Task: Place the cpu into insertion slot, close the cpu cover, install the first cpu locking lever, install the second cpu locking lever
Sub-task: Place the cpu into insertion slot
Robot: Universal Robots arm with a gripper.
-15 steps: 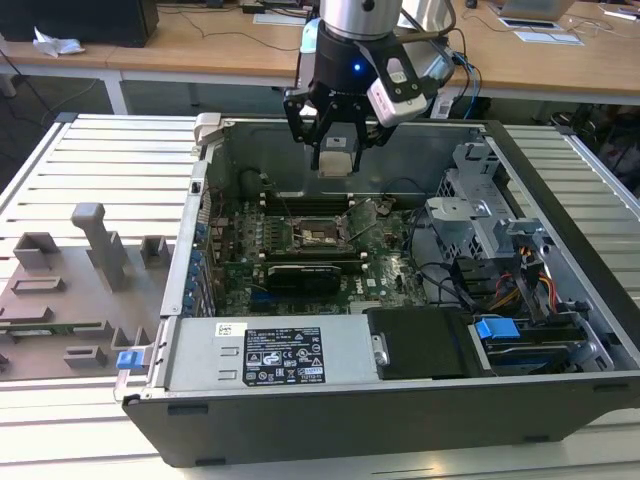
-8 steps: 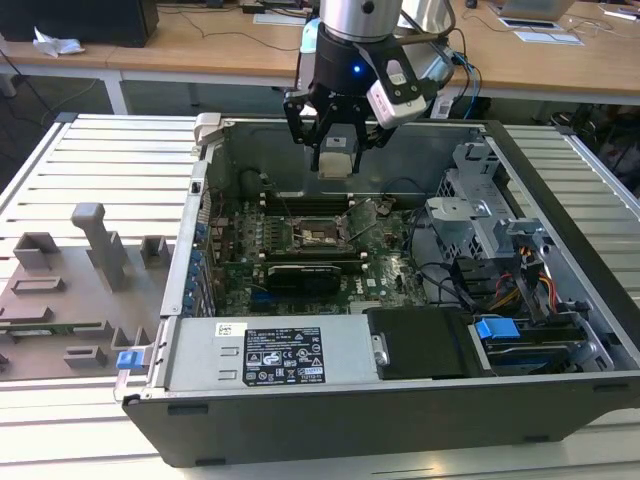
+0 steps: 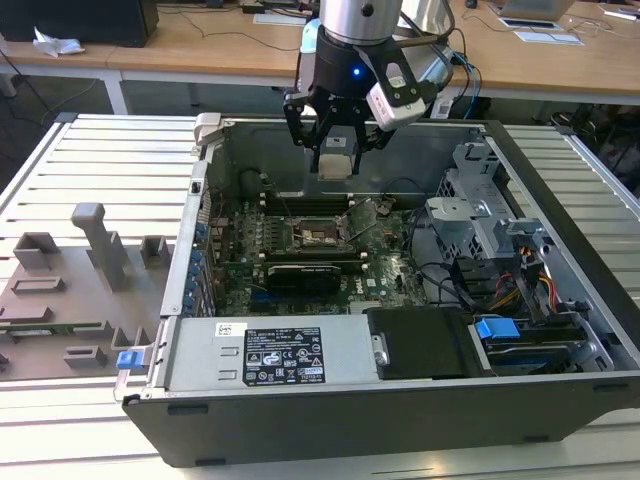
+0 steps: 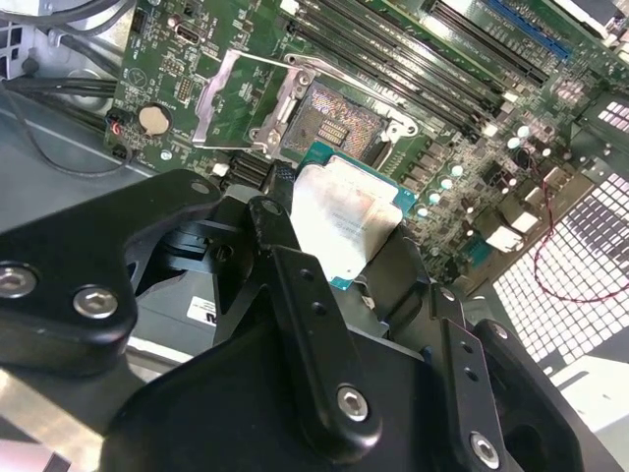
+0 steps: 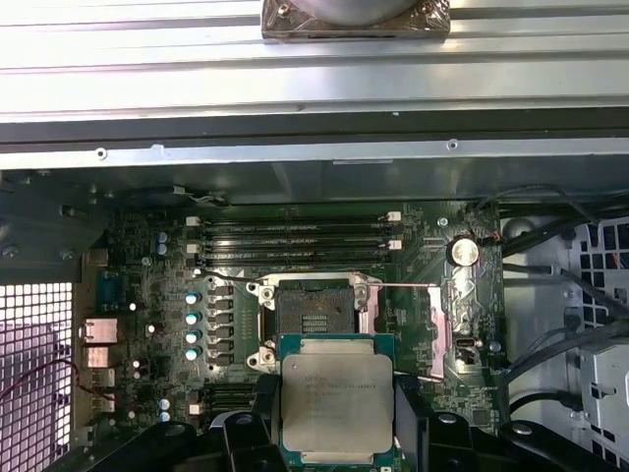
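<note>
One square metal-topped cpu (image 5: pixel 337 398) in pincer (image 5: pixel 337 433)

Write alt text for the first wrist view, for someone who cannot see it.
A gripper holds a square silver chip over a green circuit board, near its empty square socket. The socket's thin metal cover is flipped open beside it.
</note>
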